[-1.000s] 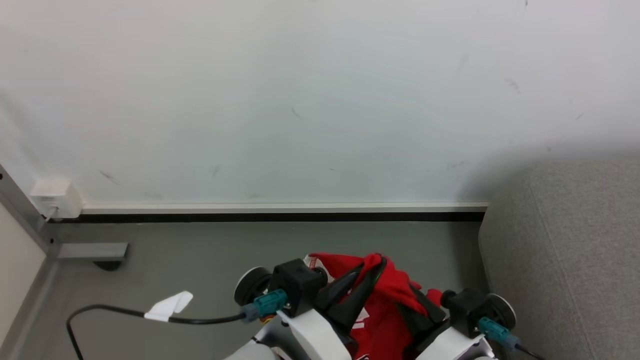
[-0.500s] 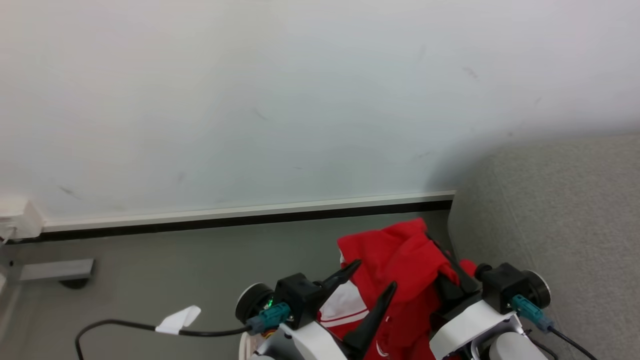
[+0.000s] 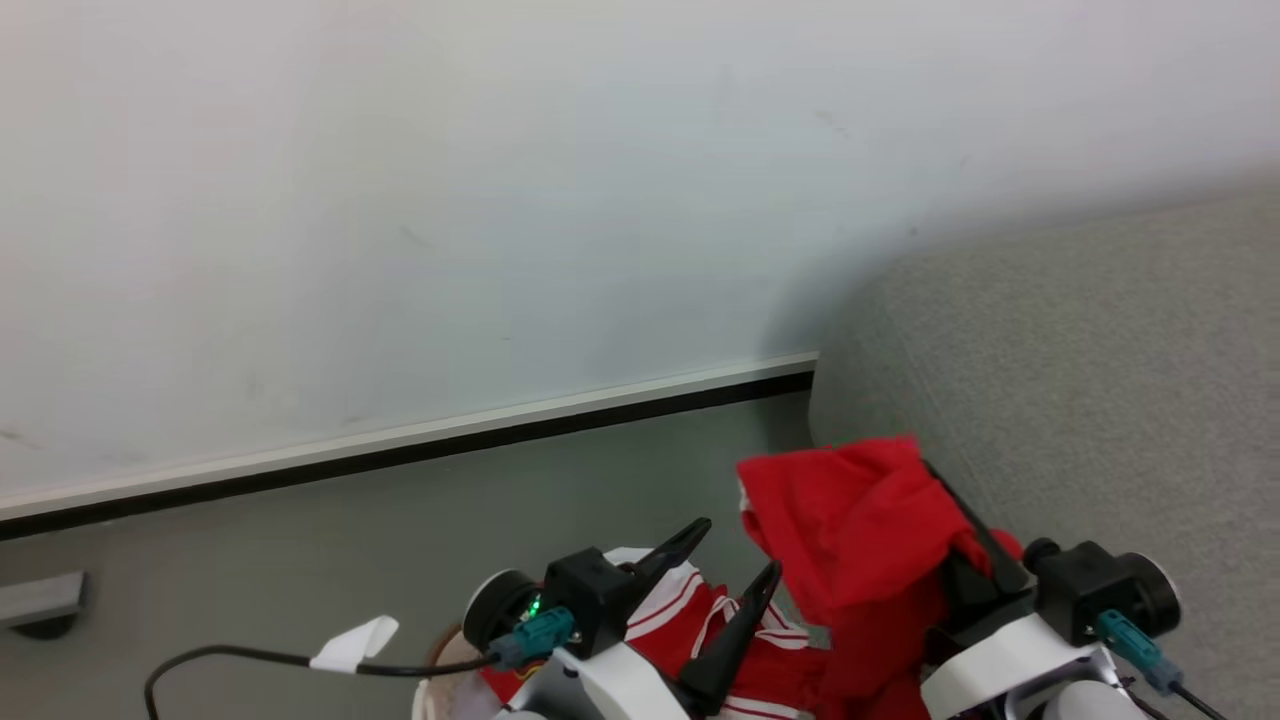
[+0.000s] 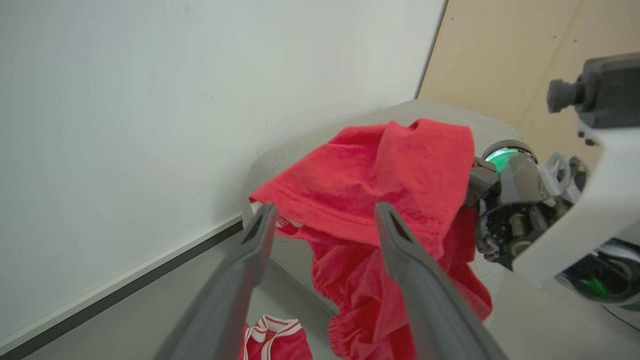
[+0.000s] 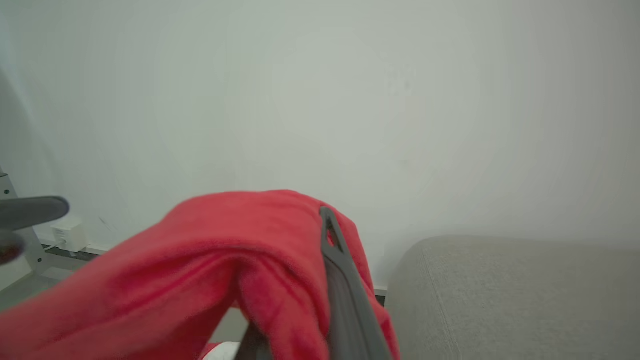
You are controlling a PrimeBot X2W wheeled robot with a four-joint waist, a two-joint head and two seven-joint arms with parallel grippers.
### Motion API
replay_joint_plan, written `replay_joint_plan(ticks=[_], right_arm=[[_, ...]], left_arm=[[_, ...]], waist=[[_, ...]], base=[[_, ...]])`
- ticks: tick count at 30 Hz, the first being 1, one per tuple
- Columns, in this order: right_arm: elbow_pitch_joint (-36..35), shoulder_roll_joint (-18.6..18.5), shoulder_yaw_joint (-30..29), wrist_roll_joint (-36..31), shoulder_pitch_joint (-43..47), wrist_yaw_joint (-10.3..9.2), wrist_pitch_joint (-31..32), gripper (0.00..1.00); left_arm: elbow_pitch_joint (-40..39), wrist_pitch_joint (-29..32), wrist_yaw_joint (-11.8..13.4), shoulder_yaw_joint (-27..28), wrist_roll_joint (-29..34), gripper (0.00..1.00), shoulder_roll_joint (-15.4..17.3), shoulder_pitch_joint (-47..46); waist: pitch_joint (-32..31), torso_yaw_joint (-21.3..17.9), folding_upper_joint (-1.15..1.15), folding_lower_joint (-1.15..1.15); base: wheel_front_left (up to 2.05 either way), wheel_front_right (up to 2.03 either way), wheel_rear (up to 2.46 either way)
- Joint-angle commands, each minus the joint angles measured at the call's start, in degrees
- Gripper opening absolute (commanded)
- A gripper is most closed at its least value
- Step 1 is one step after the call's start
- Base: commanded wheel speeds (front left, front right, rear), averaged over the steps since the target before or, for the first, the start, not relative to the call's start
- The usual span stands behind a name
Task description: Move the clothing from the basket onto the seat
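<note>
A red piece of clothing (image 3: 850, 510) hangs from my right gripper (image 3: 940, 490), which is shut on it just left of the grey seat (image 3: 1080, 380). In the right wrist view the cloth (image 5: 225, 240) drapes over one dark finger (image 5: 342, 290), with the seat (image 5: 500, 295) beyond. My left gripper (image 3: 740, 545) stands open and empty, a little left of the hanging cloth. Below it lies more red clothing with white striped trim (image 3: 700, 620). A pale, brown-edged bit of the basket (image 3: 440, 665) peeks in at the bottom edge. The left wrist view shows the held clothing (image 4: 380, 170) past the open fingers (image 4: 260, 235).
A white wall with a pale skirting board (image 3: 500, 425) runs behind the grey floor. A black cable with a white tag (image 3: 350, 640) leads to my left wrist. A grey metal foot (image 3: 40, 600) sits at far left. A wall socket (image 5: 70, 232) is low on the wall.
My left gripper opened and let go of the red clothing. The right gripper carried it rightward to the seat's edge. The camera turned right, shifting the whole view.
</note>
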Motion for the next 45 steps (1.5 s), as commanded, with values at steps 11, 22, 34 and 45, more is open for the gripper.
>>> replay_joint_plan(ticks=[11, 22, 34, 45], right_arm=[[-3.36, -1.46, -4.62, -1.24, 2.91, -0.12, 0.01, 0.0], [-4.75, -0.82, -10.59, -2.31, -0.17, -0.12, 0.19, 0.0], [-1.26, -6.48, -26.73, -5.58, -23.14, -0.12, 4.2, 0.0], [9.08, -15.81, -46.05, -14.29, -46.92, -0.13, 11.9, 0.0]], left_arm=[[0.09, -0.69, 0.15, 0.19, -0.65, 1.0, 0.57, 0.08], [-1.25, -0.51, -0.56, 0.46, 0.31, 1.0, 1.04, -2.85], [-6.01, 1.46, -2.91, 2.8, 4.66, 1.0, 3.99, -15.1], [-11.03, 0.93, -3.89, 5.29, 6.98, 1.0, 4.21, -23.45]], waist=[[1.78, -4.78, 0.0, 0.0], [8.49, -3.33, 0.0, 0.0], [27.71, 1.77, 0.0, 0.0], [40.75, 7.97, 0.0, 0.0]], base=[[0.0, 0.0, 0.0], [0.0, 0.0, 0.0], [0.0, 0.0, 0.0], [0.0, 0.0, 0.0]])
